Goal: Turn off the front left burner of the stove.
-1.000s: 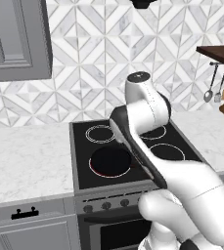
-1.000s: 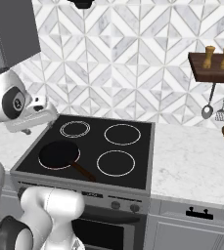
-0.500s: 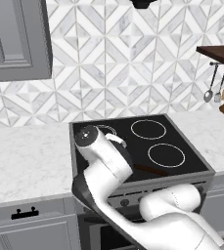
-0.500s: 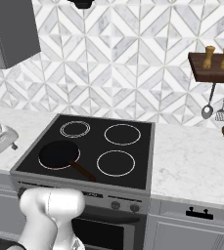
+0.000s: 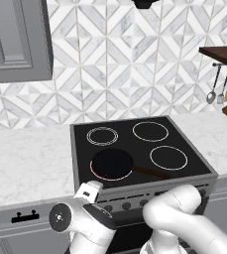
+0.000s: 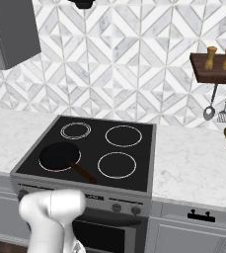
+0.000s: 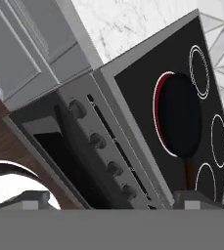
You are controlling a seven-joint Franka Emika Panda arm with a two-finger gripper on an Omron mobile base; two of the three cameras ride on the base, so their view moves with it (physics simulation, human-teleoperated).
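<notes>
The stove [image 5: 184, 171] is a grey steel range with a black glass top. A black frying pan [image 5: 112, 163] covers the front left burner [image 5: 95, 173], leaving a reddish rim showing at the pan's near left edge. In the hand view that rim [image 7: 157, 95] glows red beside the pan [image 7: 179, 114]. A row of dark knobs [image 7: 98, 140] runs along the front panel [image 5: 126, 205]. My gripper [image 5: 91, 190] hangs low in front of the stove's left corner, just left of the knobs. It is open, its fingertips [image 7: 34, 197] wide apart, and holds nothing.
Marble counter [image 5: 26, 163] lies on both sides of the stove, with grey drawers [image 6: 198, 217] below. A wooden shelf [image 6: 213, 69] with hanging utensils and a knife block are at the right. The oven door handle [image 7: 79, 151] runs under the knobs. My arm [image 5: 179, 218] bends across the oven front.
The arm has swung down from above the stove top to low in front of the range's left corner. The pan, hidden behind the arm before, shows fully now.
</notes>
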